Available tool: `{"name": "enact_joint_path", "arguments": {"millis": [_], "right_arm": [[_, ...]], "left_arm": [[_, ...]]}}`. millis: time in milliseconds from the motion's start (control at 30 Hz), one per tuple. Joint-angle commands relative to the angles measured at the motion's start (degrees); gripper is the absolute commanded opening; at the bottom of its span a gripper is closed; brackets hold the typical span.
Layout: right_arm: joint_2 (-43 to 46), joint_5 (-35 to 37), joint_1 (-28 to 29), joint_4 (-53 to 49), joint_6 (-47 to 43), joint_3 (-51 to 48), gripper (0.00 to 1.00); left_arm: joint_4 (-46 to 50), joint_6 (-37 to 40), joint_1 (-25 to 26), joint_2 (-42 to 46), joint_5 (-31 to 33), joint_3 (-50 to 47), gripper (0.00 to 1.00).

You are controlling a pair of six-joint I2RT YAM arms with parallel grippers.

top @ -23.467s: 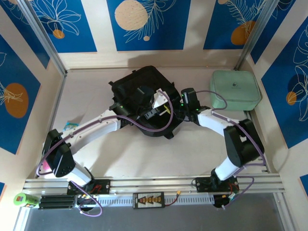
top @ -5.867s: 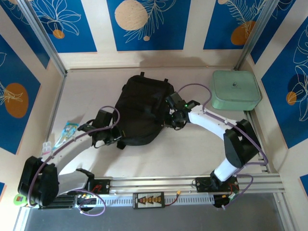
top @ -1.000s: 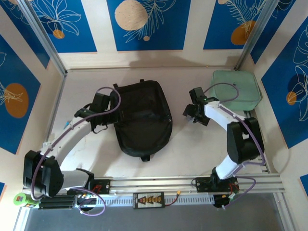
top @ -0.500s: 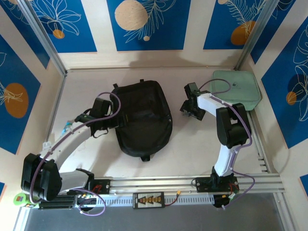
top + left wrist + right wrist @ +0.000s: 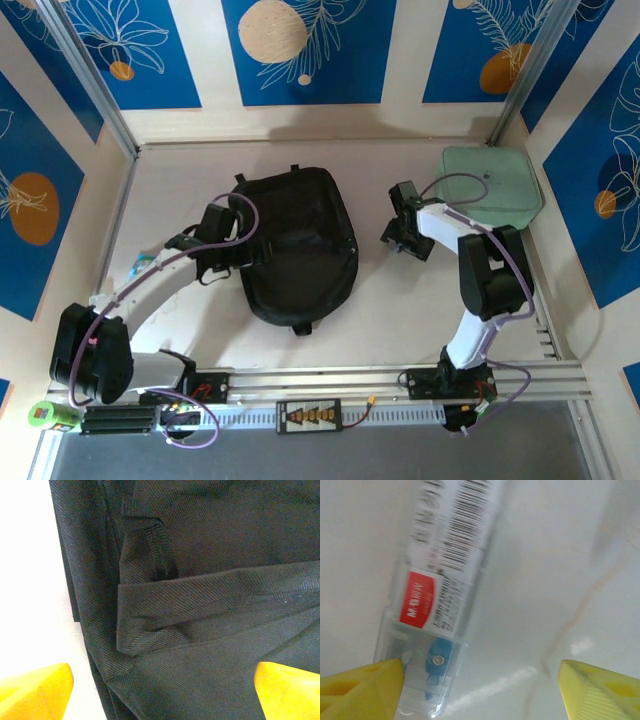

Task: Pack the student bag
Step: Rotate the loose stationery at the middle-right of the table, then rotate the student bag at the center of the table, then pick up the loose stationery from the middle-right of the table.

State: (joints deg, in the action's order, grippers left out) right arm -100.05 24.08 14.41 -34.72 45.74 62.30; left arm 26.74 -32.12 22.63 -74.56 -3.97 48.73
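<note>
- At worktop centre, top external view: student bag lies flat. Left end effector sits at the bag's 9 o'clock edge. Right end effector is at 3 o'clock, apart from the bag, between it and a mint-green case at 2 o'clock.
- Left wrist view: black bag fabric with a folded strap below the camera. Left end effector spread wide, nothing gripped.
- Right wrist view: right end effector spread wide, gripping nothing. Clear packet with barcode and red label lies on the worktop, its near end just beside the 7 o'clock fingertip.
</note>
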Motion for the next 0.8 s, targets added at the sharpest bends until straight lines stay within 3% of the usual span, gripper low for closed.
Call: {"name": "enact_joint_path", "arguments": {"millis": [0,167,400,767], "right_arm": [[4.07,1.28,-0.58,-5.00,0.32,-3.48,0.81],[6.97,-1.43,-0.62,-2.62,-1.70,-1.63,0.84],[0.36,-2.29,-1.69,0.73,-3.94,1.34,0.88],[-4.58,-5.75,-1.88,1.13,-8.19,3.35,0.69]], "left_arm": [[-0.74,-0.40,0.76,-0.73,-1.13,-0.21,0.93],[-1.39,-0.82,1.13,-1.64,-1.31,0.22,0.93],[-0.18,-0.53,1.87,-3.92,-1.20,0.69,0.98],[-1.46,-2.19,3.24,-6.13,-2.45,-0.32,0.93]]}}
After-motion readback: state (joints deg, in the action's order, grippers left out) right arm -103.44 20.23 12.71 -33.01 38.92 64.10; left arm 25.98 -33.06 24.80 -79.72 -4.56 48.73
